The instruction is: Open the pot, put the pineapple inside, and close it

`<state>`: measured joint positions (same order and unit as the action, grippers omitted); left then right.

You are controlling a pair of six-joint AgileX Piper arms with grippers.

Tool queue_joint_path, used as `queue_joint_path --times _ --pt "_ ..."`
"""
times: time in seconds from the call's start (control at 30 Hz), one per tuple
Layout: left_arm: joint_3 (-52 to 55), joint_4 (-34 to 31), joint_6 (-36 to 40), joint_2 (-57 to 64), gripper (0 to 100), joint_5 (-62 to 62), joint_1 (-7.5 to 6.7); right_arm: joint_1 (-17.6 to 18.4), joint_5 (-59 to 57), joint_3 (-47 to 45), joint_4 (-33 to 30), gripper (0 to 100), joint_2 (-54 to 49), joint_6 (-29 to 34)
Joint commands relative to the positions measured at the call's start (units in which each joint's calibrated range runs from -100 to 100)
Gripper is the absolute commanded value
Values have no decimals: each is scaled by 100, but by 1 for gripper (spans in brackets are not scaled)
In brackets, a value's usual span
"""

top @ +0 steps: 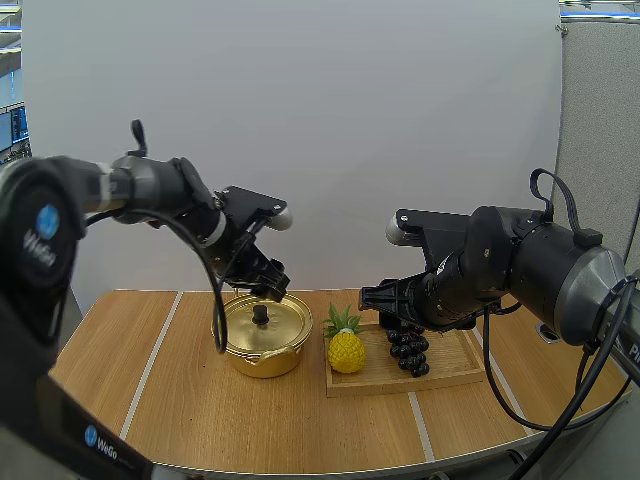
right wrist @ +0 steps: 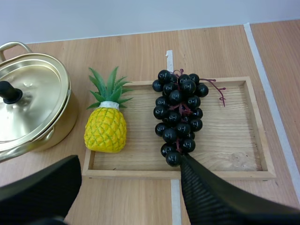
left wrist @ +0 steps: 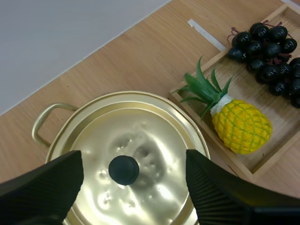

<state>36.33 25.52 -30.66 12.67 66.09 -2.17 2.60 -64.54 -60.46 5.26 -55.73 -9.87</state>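
Observation:
A gold pot point(top: 262, 340) stands on the table with its lid point(left wrist: 140, 140) on, a black knob point(left wrist: 123, 169) at the lid's centre. My left gripper point(top: 270, 287) hovers open just above the lid, its fingers point(left wrist: 44, 187) spread to either side of the knob without touching it. The yellow pineapple point(top: 346, 350) lies at the left end of the wooden tray point(top: 450, 372), leaves pointing to the back. My right gripper point(top: 372, 297) hangs open above the tray, near the grapes and the tray's front edge point(right wrist: 225, 174).
A bunch of dark grapes point(top: 408, 350) lies on the tray right of the pineapple. The pot's loop handle point(left wrist: 40, 124) sticks out towards the back. White tape lines point(top: 150, 365) run across the wooden tabletop, and a white wall rises behind it.

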Motion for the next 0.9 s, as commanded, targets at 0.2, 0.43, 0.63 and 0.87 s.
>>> queue_joint_path --times 0.2,0.43,0.63,0.87 --pt "-593 -416 -41 -1060 100 289 -101 -24 -41 49 7 100 -8 24" --pt "-593 -524 -41 -1237 100 289 -101 -24 -41 49 7 100 -8 24" --pt "-593 -524 -21 -1266 100 289 -101 -24 -41 49 7 100 -8 24" --pt "-593 -524 -2 -1266 45 411 -101 -24 -41 49 7 100 -8 24"
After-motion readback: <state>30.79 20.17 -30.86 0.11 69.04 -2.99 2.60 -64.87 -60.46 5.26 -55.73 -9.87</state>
